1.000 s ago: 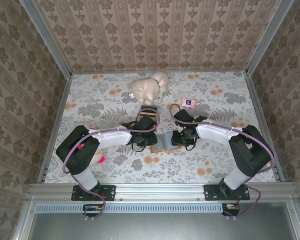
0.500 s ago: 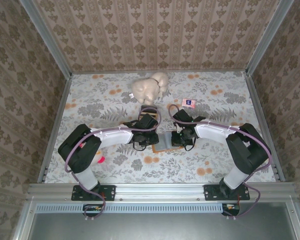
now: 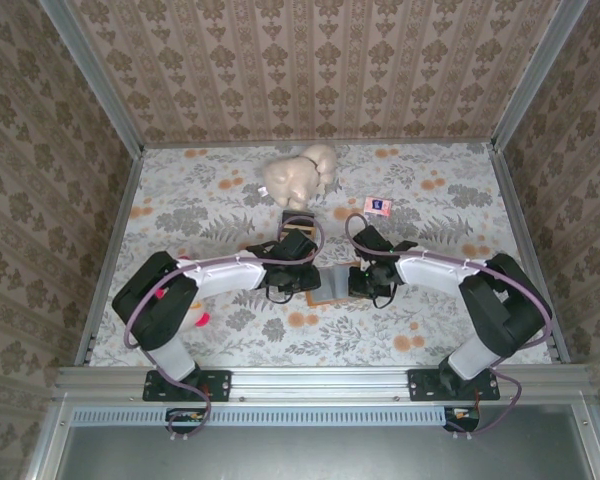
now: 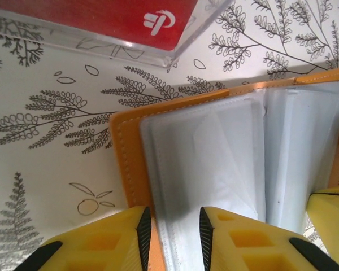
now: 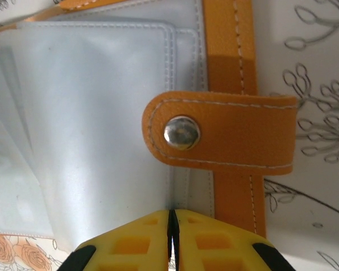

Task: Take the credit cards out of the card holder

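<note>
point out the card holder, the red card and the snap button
card holder (image 4: 203, 152): left wrist view, on its grey-blue pocket
red card (image 4: 101, 14): left wrist view, on its red face
snap button (image 5: 182, 133): right wrist view, on the metal dome

Both arms reach inward from their bases, forearms level and wrists nearly meeting. The left hand (image 4: 172, 231) has its yellow fingers slightly parted; the right hand (image 5: 171, 226) has its yellow fingers pressed together.

- You have a cream plush toy (image 3: 298, 175) at the far middle of the floral desk (image 3: 180, 200).
- To its right, well apart, you see a small pink packet (image 3: 378, 207).
</note>
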{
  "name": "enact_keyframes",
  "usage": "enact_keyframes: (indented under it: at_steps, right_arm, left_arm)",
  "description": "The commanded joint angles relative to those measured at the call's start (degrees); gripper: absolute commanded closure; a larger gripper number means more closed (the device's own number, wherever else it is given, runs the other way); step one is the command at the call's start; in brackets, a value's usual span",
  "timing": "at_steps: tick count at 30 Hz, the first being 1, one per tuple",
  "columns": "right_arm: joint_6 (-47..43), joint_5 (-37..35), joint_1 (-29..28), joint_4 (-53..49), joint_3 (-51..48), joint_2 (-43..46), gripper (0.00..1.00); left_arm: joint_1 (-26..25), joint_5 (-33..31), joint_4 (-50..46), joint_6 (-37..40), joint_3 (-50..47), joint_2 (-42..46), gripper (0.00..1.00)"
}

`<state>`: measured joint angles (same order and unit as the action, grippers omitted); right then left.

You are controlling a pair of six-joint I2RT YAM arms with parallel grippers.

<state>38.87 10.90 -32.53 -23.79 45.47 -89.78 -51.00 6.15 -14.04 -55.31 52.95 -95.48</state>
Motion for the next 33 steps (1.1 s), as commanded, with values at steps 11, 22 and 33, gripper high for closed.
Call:
enact_keyframes:
  at_steps: [11,22,33]
  right_arm:
    - [0.18,-4.96,-0.42,-8.02,2.43,5.72,0.67]
    - [-0.64,-4.29,-0.42,-4.61,2.34,-0.07,0.60]
    - [-0.64,-3.34,-0.38,-3.68,1.63,-1.85,0.61]
  left_arm:
    - [-1.48,-0.25,1.05,-2.81,-0.72,3.29,0.69]
    - [-2.08,1.98,1.65,-4.66,0.77,-0.87,0.76]
    - [-1.75,2.56,0.29,-4.35,1.92,-1.70,0.78]
